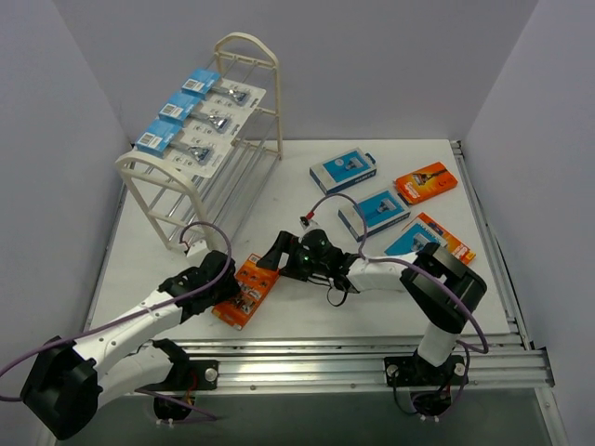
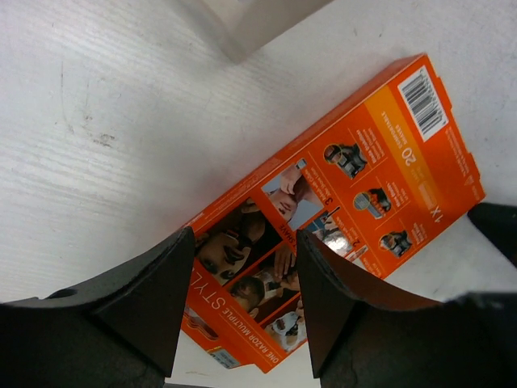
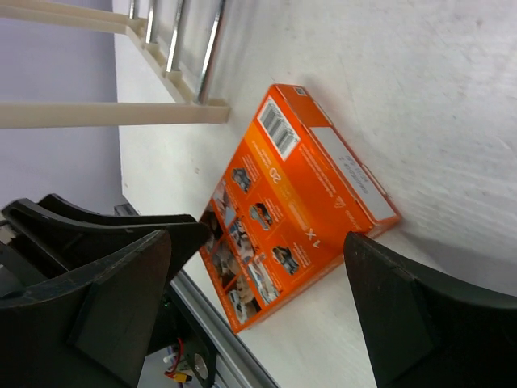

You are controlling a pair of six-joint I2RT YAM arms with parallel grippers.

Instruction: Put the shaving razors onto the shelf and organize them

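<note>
An orange razor box (image 1: 247, 290) lies on the table just in front of the shelf (image 1: 200, 177). My left gripper (image 1: 226, 283) hovers over its near end, open; in the left wrist view the gripper (image 2: 245, 234) has its two fingers apart over the box's printed face (image 2: 363, 162). My right gripper (image 1: 270, 253) faces the box from the right, open wide, and the box (image 3: 299, 194) shows beyond the gripper (image 3: 258, 238). Three blue-headed blister cards (image 1: 200, 121) rest on the shelf's top tier. Other razor boxes (image 1: 375, 212) lie at right.
On the right half of the table lie three blue-and-white boxes and two orange boxes. A shelf foot (image 2: 250, 24) stands close behind the orange box. The metal rail (image 1: 372, 351) runs along the near edge.
</note>
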